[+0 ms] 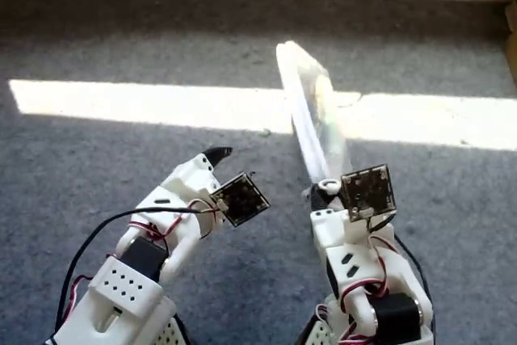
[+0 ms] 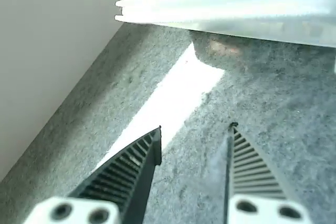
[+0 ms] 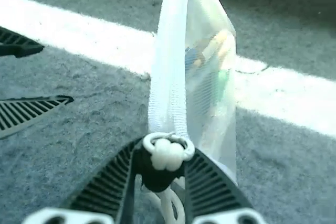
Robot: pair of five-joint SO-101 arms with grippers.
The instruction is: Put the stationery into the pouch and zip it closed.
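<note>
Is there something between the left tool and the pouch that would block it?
Nothing visible does. Between the open left tool and the pouch there is just bare carpet with a sunlit strip across it. The right tool is shut on the pouch's end, holding it up on edge.

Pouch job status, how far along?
Done: stationery shows through the pouch wall. In hand: right pincer is shut on the pouch's corded end, holding it on edge; left pincer open, empty. Left: zip closure, cannot tell whether it is fully shut.
</note>
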